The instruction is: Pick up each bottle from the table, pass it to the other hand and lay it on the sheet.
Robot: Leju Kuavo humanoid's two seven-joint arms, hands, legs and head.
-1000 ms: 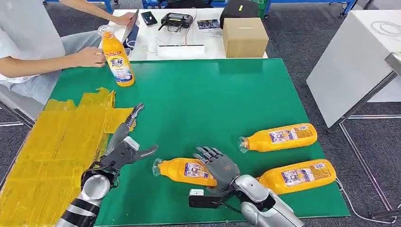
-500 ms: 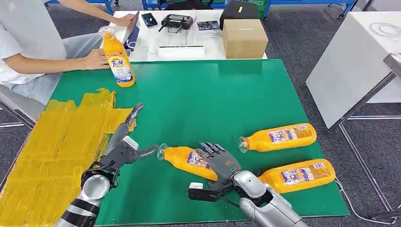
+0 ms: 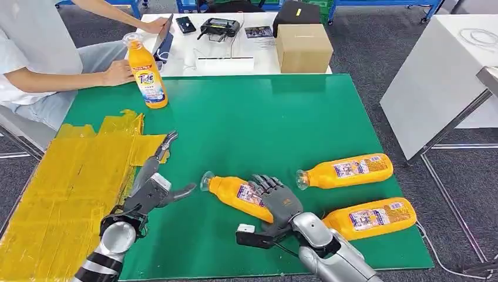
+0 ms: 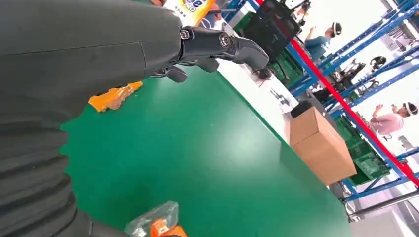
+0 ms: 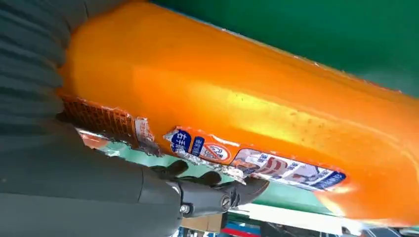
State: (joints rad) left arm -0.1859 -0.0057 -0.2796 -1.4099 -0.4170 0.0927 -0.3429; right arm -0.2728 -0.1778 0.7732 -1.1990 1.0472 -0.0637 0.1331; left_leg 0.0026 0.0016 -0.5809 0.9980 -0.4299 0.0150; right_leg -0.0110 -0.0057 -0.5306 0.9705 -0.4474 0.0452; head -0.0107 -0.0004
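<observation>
Orange plastic detergent bottle with a clear cap was under the right hand, fingers stretched flat across its body near the base, neck pointing toward the left hand. In the head view its neck end lay down on the green worktop; I couldn't tell whether the base end was clear. The right wrist view showed the bottle pressed tight against the palm, label facing the fingers.

Left hand hovered near the edge of the yellow crinkled sheet, fingers spread and holding nothing, thumb aimed at the bottle cap, well above it.

Step in hand, as I judged it: the right hand's grasp of the bottle. To do the handover well after that:
- keep the right grasp firm until the left fingers closed fully around the neck end
- take the bottle clear of the right fingers, not over them
- release the right only once the left carried the weight; the smooth plastic could slip or roll

Two more orange bottles lay on the worktop beside the right arm. A fourth stood upright at the far corner by a seated person's hand.
</observation>
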